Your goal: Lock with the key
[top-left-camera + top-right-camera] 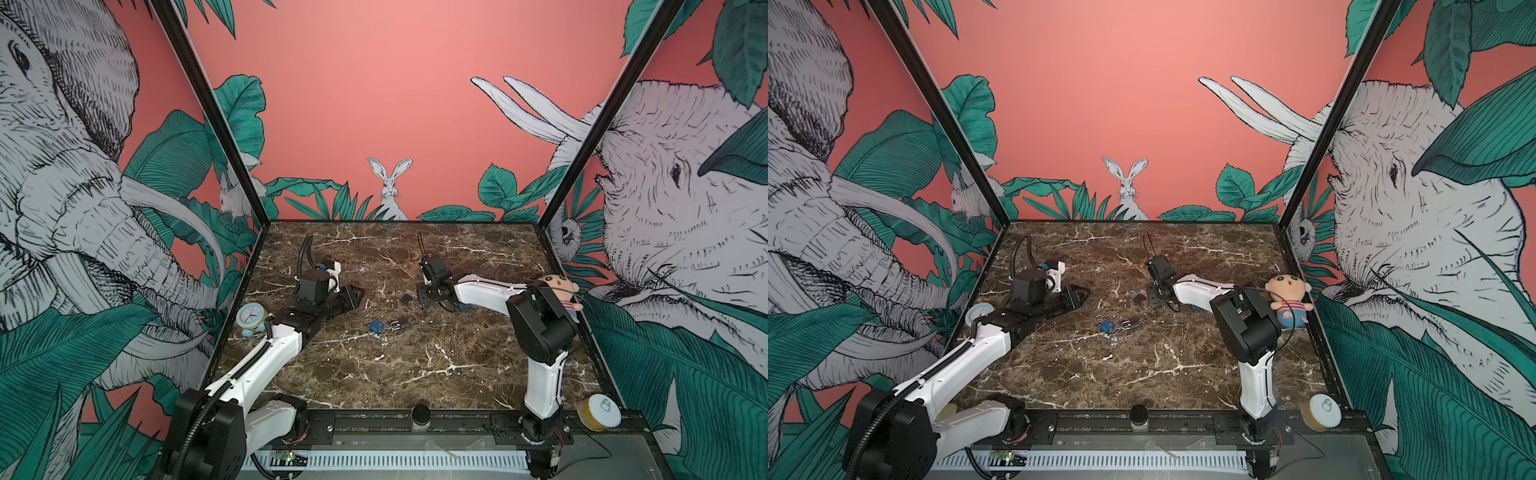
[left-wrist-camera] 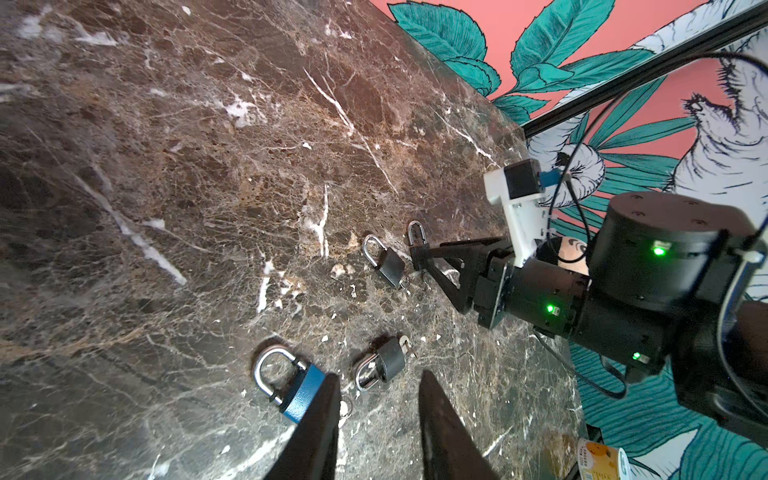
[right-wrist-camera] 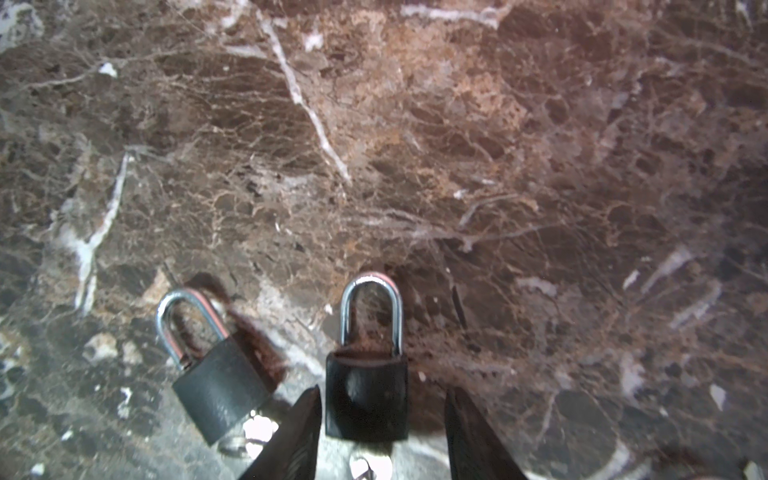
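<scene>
Left wrist view: jaws spread on both arms, nothing gripped yet.
Left gripper hangs empty short of a padlock with its key inserted; farther off, right gripper loosely straddles a black padlock, likely to steady it.

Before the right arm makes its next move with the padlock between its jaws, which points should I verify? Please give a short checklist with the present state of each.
1. Jaws of the right gripper apart: ok, a gap shows beside the black padlock.
2. This padlock flat on the marble table: ok.
3. Its shackle pushed in: looks ok, both legs meet the body.
4. Its key inserted: cannot tell, only a bright blur shows below the body.
5. The second padlock clear of the jaws: cannot tell, it lies close beside one.
6. The left gripper free: ok, jaws open, holding nothing.
</scene>
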{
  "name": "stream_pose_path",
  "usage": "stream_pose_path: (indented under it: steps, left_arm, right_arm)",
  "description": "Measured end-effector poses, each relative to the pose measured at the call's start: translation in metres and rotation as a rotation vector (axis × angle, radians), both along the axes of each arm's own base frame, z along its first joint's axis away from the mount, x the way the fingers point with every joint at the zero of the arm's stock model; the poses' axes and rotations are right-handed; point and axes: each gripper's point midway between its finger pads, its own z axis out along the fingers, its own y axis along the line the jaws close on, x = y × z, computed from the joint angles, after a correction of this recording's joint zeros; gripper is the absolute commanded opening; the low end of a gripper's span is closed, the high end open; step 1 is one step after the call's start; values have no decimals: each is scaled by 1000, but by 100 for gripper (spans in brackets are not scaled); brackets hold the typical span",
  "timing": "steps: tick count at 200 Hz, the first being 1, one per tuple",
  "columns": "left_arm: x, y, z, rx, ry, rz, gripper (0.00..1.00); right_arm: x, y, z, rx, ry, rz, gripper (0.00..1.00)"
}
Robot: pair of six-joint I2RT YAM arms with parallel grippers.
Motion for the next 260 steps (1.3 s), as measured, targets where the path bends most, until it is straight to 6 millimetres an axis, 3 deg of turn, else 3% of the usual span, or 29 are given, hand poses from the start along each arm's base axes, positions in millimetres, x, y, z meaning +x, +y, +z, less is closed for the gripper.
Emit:
stream_pose_path:
  steps: [40, 180, 231, 260]
  left_arm:
    - [0, 2, 1, 1, -2, 1, 34]
    - [-4, 6, -7, 6, 18, 8, 34]
    - [-6, 7, -8, 7, 18, 9, 35]
    - [-8, 7, -8, 4, 19, 5, 35]
  right_arm:
    - [1, 5, -11, -14, 13, 6, 45]
    - [5, 4, -11, -105, -16, 0, 40]
    - [5, 7, -11, -128, -24, 12, 25]
    - [4, 9, -11, -122, -19, 24, 21]
